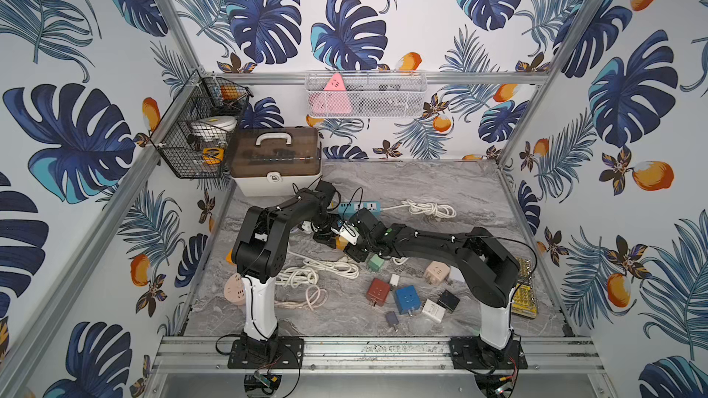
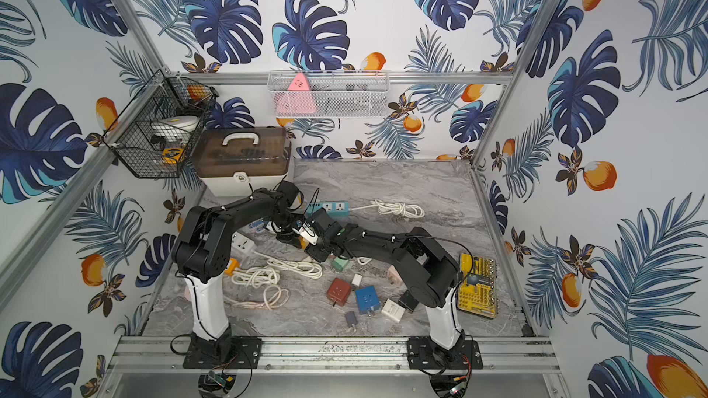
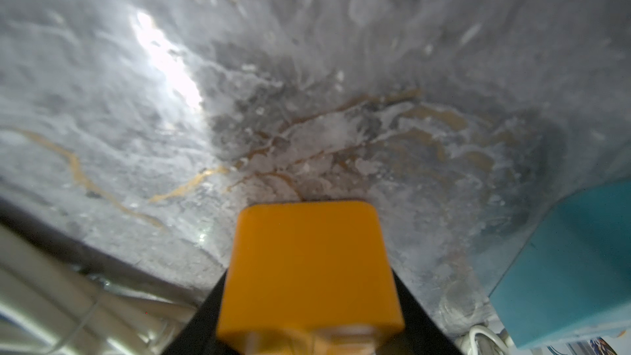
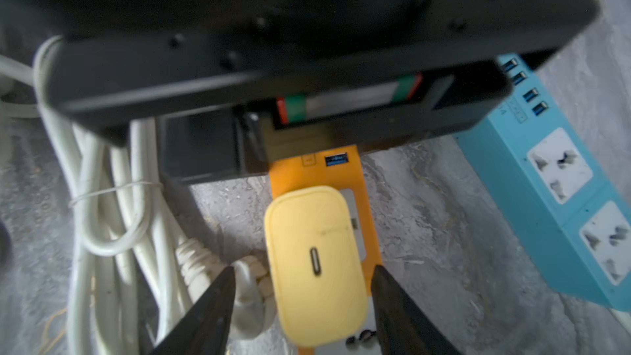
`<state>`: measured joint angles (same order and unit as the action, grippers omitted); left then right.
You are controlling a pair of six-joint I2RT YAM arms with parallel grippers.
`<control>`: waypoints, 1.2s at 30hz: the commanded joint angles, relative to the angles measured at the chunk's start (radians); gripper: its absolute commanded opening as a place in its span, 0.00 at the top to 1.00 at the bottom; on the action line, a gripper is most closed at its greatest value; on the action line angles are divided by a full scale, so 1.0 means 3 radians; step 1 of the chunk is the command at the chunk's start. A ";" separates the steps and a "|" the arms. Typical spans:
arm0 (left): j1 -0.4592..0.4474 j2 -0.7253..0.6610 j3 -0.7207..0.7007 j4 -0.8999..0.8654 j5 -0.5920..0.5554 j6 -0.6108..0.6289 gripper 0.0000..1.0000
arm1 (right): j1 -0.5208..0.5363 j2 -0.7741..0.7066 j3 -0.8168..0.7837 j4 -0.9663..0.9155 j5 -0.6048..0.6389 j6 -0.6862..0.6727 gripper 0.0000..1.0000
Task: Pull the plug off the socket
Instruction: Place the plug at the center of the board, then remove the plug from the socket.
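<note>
The right gripper (image 4: 302, 269) has its jaws spread, one finger on each side of the pale yellow plug (image 4: 317, 251), and a sliver of gap shows beside it. The plug sits seated in the orange socket strip (image 4: 355, 179), near the middle of the tabletop (image 1: 421, 185). The left gripper (image 3: 309, 288) pinches the other end of that strip. A teal power strip (image 4: 560, 165) lies just beside it toward the far edge. A bundled white cord (image 4: 112, 216) lies toward the near edge.
</note>
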<state>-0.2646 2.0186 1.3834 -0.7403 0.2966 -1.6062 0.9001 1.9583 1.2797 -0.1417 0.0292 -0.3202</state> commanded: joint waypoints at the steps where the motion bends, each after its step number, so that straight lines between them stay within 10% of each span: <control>1: -0.0019 0.0087 -0.0030 0.0087 -0.0028 0.0067 1.00 | 0.0012 0.0012 -0.0059 0.0288 0.0066 -0.0085 0.37; 19: 0.0015 0.0159 0.0035 0.0059 0.0039 0.0133 1.00 | 0.0006 0.0003 -0.0098 0.0406 -0.0339 -0.0100 0.92; 36: 0.0023 0.0185 0.0005 0.0113 -0.0007 0.0149 1.00 | -0.0211 -0.0215 -0.0033 0.0224 -0.0990 0.0147 1.00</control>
<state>-0.2596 2.0476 1.3994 -0.7708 0.3866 -1.5536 0.8509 1.9163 1.2507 -0.1246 -0.1322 -0.3290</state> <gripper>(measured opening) 0.539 0.307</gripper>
